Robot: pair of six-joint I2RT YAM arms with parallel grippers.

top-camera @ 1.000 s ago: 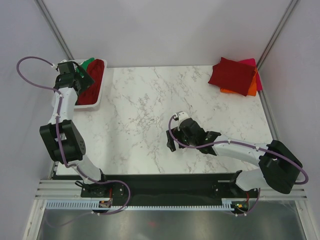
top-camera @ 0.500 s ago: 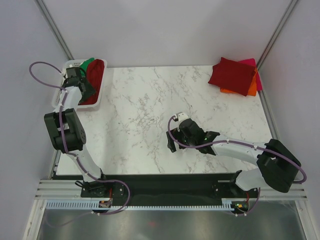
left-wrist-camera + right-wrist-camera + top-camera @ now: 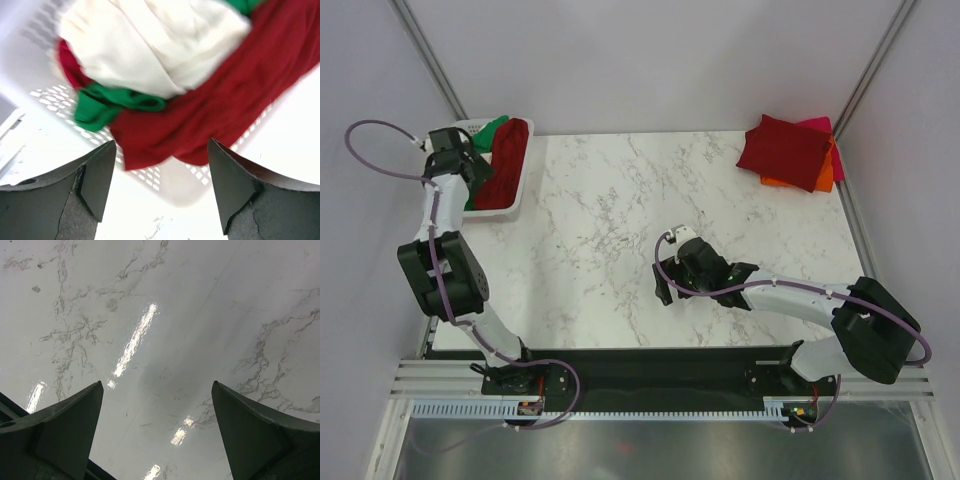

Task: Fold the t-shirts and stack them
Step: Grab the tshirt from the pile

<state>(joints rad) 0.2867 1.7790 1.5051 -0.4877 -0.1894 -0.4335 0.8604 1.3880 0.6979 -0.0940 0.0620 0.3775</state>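
Several loose t-shirts lie heaped in the white slotted basket (image 3: 516, 196) at the far left: a cream-white one (image 3: 150, 45), a dark red one (image 3: 225, 100) and a green one (image 3: 115, 102). My left gripper (image 3: 161, 146) hovers above the basket's near rim (image 3: 172, 185), open, with nothing between its fingers. In the top view the left gripper (image 3: 455, 158) covers the basket's left side. A folded stack sits at the far right corner, with dark red (image 3: 785, 150) on top, over magenta (image 3: 817, 125) and orange (image 3: 826, 176). My right gripper (image 3: 703, 277) hangs open over bare marble (image 3: 160, 315) mid-table.
The marble table (image 3: 600, 200) spans the space between the basket and the stack. Grey walls and metal posts (image 3: 430, 60) close in the back and sides. A black rail (image 3: 650, 365) carrying both arm bases runs along the near edge.
My left wrist dipped toward the basket and has since drawn back up and to the left, its jaws now slightly narrower. The right arm has hardly moved.
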